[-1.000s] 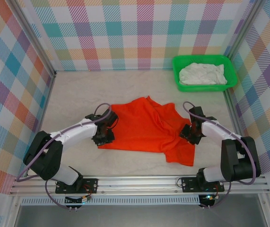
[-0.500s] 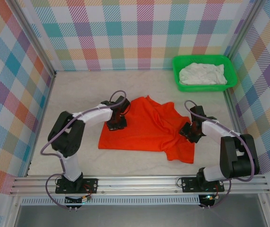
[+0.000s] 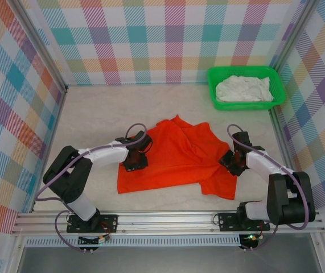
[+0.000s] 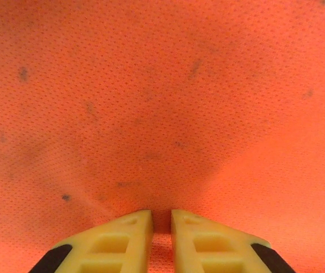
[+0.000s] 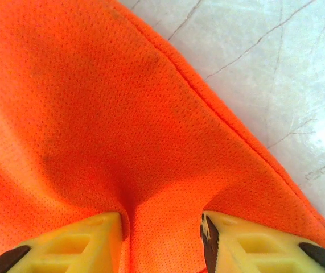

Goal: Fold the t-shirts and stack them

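The orange-red t-shirt (image 3: 176, 156) lies spread and rumpled on the table's middle. My left gripper (image 3: 134, 161) sits on its left part. In the left wrist view the left gripper (image 4: 162, 219) is slightly open over flat cloth of the t-shirt (image 4: 162, 102). My right gripper (image 3: 234, 161) rests on the shirt's right edge. In the right wrist view the right gripper (image 5: 162, 224) stands open with a bulge of the t-shirt (image 5: 94, 114) between its fingers, near the hem. The white t-shirt (image 3: 243, 89) lies crumpled in the green basket (image 3: 212, 91).
The basket stands at the back right against the checked wall. Bare pale tabletop (image 3: 94, 114) surrounds the orange shirt, and bare tabletop (image 5: 276, 74) also lies just beyond the hem in the right wrist view. Metal frame rails run along the sides and the near edge.
My left gripper swung from the shirt's lower left edge up toward the back, then came down a little, dragging cloth. My right gripper shifted slightly right and nearer.
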You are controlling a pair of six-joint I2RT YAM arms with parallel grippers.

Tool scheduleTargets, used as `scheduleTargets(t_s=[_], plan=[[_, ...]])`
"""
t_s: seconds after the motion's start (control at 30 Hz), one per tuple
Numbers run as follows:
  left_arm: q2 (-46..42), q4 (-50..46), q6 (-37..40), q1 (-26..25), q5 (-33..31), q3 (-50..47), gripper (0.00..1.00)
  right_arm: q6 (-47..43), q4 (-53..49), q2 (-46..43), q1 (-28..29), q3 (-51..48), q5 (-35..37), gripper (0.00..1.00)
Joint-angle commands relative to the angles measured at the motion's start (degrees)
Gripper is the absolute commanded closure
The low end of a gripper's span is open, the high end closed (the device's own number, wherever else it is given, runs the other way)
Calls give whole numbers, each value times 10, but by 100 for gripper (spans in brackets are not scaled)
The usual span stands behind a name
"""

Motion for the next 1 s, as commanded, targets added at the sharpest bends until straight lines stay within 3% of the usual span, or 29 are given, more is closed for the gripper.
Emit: scheduleTargets(t_s=[0.0,0.1,0.27,0.43,0.57,0.73,0.97], plan=[[-19,-70,-15,-6,-14,-7,82,7,-33,-3,-4,-12,11,59],[-45,-107,-2,-9,-24,36,79,-23,-54,-21,-4,4,1,60],[-52,-179,44,-9,-59,156,60,-120,-124,-64,-3,81,-30,51],[-12,-209,83,16,-90,254,56,-206,-161,-51,9,184,-81,46],[35,-183,107,69,-66,284,57,-255,-171,31,42,288,-115,47],[99,-133,133,121,-36,312,57,-299,-203,183,111,447,-79,48],[196,-105,150,156,-16,382,57,-337,-238,402,161,662,-55,53]])
